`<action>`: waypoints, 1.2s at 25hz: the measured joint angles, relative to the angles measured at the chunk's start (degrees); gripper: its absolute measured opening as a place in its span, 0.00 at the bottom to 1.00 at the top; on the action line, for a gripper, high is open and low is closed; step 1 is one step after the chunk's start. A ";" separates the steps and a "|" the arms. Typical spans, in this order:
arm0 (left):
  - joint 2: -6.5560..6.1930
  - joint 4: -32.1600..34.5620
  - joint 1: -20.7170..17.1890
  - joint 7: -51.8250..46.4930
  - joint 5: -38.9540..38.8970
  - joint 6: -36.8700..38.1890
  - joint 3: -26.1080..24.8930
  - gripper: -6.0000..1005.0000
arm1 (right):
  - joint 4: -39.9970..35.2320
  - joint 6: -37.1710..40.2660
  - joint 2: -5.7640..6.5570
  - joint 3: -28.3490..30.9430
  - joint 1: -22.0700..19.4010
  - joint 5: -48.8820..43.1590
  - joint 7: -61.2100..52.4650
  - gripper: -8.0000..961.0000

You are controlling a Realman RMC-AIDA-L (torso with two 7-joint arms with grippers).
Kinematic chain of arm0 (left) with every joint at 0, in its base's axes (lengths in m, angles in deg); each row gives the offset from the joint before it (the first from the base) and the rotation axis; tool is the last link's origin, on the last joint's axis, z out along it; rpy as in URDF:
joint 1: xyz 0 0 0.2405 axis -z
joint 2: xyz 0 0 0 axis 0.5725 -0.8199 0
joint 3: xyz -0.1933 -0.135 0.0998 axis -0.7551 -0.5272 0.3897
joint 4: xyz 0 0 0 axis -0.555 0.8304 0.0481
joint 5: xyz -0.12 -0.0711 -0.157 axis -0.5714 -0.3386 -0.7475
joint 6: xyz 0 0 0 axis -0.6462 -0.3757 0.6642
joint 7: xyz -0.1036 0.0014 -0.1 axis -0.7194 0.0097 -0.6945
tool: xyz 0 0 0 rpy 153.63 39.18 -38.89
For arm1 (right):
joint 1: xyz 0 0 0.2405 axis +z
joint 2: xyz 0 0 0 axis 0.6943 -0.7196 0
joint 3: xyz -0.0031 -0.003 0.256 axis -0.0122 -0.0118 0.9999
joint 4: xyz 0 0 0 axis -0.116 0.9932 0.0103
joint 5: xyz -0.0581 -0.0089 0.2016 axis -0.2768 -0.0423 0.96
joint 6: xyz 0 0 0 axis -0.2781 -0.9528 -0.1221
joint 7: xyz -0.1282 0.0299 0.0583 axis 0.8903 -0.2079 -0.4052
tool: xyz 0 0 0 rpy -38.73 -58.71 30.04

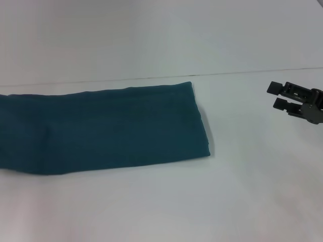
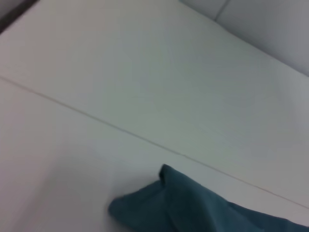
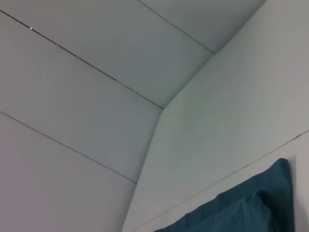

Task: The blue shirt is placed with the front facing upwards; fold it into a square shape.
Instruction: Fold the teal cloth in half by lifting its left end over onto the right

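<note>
The blue shirt (image 1: 101,128) lies flat on the white table as a long teal strip that runs from the left edge of the head view to about the middle. Only plain cloth shows; no print or collar is visible. My right gripper (image 1: 277,96) hovers open to the right of the strip's end, well apart from it, with nothing between its fingers. One end of the shirt (image 2: 193,208) bunches up slightly in the left wrist view. A folded corner of the shirt (image 3: 241,212) shows in the right wrist view. The left gripper is out of view.
The white table (image 1: 161,201) spreads in front of and behind the shirt, with a thin seam line (image 1: 242,73) running across it just behind the cloth. White wall panels (image 3: 96,72) stand beyond the table.
</note>
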 joint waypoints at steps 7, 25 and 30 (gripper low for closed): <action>2.81 13.58 -0.02 -10.40 -0.17 7.84 9.72 0.07 | 0.03 0.24 0.00 -0.05 0.01 -0.03 0.09 0.92; 6.54 39.73 9.68 -24.11 10.81 18.94 29.80 0.08 | 0.09 -0.07 -0.08 -0.36 0.53 -0.03 0.77 0.92; 8.28 40.16 14.05 -25.35 14.90 20.97 31.34 0.09 | 0.10 -0.46 -0.08 -0.49 0.62 -0.07 0.80 0.92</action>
